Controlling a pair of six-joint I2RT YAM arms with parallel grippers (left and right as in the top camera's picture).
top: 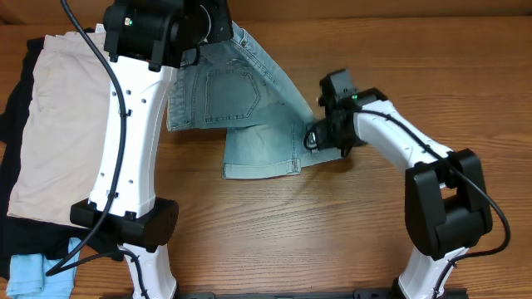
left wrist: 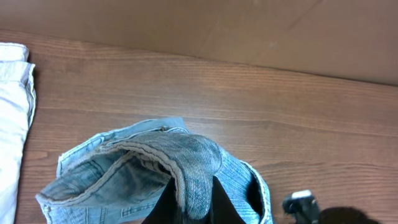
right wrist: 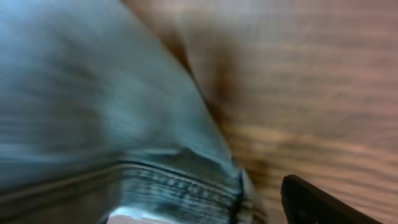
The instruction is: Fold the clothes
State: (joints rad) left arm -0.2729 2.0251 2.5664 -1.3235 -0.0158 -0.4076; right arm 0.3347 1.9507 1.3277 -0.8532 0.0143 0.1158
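Note:
The pale blue denim shorts (top: 241,100) lie in the middle of the table, back pockets up, with the waistband end raised at the far side. My left gripper (top: 218,29) is shut on a bunched fold of that denim (left wrist: 196,180), holding it above the table. My right gripper (top: 316,137) is at the right leg's stitched hem (right wrist: 180,186). The right wrist view is blurred; one dark finger (right wrist: 311,202) shows apart from the cloth, and the other finger is hidden.
Beige shorts (top: 58,124) lie on a black garment (top: 15,116) at the left, also showing in the left wrist view (left wrist: 12,93). A small light-blue piece (top: 33,274) lies at the front left. A cardboard wall (left wrist: 249,31) runs behind the table.

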